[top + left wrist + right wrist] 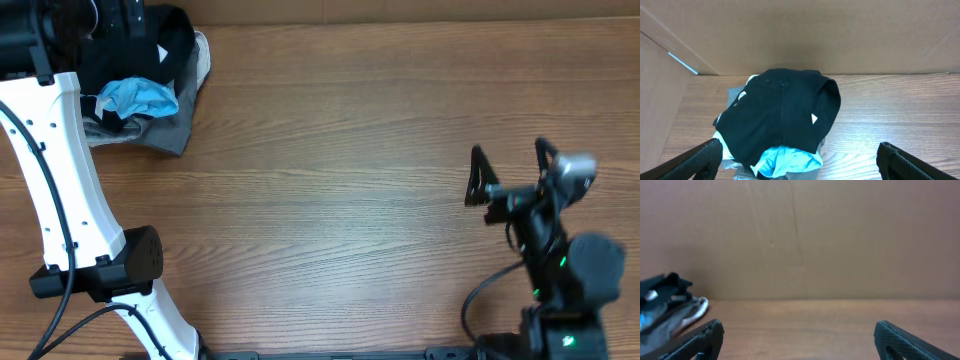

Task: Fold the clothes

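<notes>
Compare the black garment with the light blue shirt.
The black garment is dark with small white marks; the light blue shirt is pale. The black garment lies on top, mostly exposed; the light blue shirt sits beneath, only a crumpled edge showing. Both are bunched, unfolded.

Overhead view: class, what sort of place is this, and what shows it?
Probably a robotics lab bench, not a home: a white robot arm and a black robot arm stand at a wood-grain table, plain cardboard walls fence it, and a black garment tops a clothes heap in one corner.
</notes>
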Available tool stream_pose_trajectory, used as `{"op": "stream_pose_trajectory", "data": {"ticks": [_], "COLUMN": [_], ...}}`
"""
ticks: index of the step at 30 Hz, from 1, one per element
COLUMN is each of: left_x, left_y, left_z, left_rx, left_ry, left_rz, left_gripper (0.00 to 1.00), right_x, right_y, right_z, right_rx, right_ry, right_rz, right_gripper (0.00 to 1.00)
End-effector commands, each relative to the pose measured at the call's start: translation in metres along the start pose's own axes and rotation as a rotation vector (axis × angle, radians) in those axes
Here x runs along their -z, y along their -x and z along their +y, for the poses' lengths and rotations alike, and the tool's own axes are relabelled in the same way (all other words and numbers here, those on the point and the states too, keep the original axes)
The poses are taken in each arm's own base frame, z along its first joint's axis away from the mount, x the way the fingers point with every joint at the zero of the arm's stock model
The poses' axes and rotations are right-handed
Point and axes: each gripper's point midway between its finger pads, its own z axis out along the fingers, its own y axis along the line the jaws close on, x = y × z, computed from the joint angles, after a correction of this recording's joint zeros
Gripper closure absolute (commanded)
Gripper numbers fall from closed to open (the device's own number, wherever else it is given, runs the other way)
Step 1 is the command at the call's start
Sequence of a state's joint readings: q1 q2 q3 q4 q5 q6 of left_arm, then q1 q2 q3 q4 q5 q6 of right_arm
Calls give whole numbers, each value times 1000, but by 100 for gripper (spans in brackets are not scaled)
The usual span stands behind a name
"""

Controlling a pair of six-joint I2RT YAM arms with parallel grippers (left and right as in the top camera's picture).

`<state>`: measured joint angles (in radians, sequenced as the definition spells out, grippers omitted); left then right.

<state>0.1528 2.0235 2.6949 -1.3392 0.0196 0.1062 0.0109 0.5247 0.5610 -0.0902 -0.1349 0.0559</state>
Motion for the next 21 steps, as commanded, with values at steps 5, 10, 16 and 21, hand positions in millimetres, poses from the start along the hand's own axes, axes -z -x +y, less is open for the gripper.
{"op": "stream_pose_trajectory", "data": {"ticks": [5,10,16,21], "left_x": [0,0,0,0], "left_y": [1,1,1,1], "left_z": [1,1,1,1], "left_rx": [12,12,12,12], "left_ry": [-3,-3,-3,-3], "left_rz": [-5,-5,-5,-5], "left_gripper": [0,0,0,0], "right_x": [22,28,32,32], "right_y": [-58,-85,-102,-128], "right_z": [-12,-15,-16,-18], "right_rx": [7,9,10,4], "right_ry": [-54,-50,-46,-52], "right_rz": [-78,-99,-109,-45], "right_gripper": [0,0,0,0]}}
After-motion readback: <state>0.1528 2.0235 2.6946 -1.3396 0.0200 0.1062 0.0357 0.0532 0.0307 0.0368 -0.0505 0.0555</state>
